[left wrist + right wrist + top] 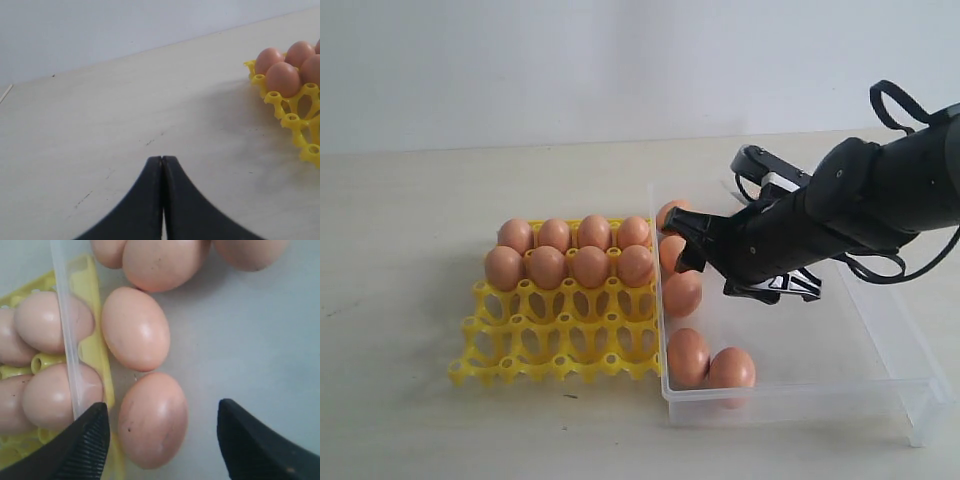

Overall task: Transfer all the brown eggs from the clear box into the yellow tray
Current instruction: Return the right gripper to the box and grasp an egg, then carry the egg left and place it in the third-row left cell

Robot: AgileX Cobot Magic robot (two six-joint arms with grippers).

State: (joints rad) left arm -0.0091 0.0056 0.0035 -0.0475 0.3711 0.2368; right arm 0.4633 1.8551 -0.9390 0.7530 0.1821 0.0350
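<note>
The right gripper (pixel 162 412) stands part open, holding nothing, with a brown egg (pixel 152 420) lying between its black ribbed fingers (pixel 85 445). The egg's long axis runs fore and aft, so I judge the jaws should close slowly across its narrow waist. One finger sits just beside the clear box (pixel 800 395) wall, so it should come down inside that wall, not on it. The egg is smooth, matte, hard-shelled and rounded, likely to slip or crack under a hard pinch. A second egg (pixel 135 327) lies just ahead of the fingertips, with more beyond. Past the thin clear wall, the yellow tray (pixel 560 350), a glossy lattice of cups and posts, holds eight eggs. The left gripper (pixel 162 160) is pressed closed over the pale table (pixel 125 115).
</note>
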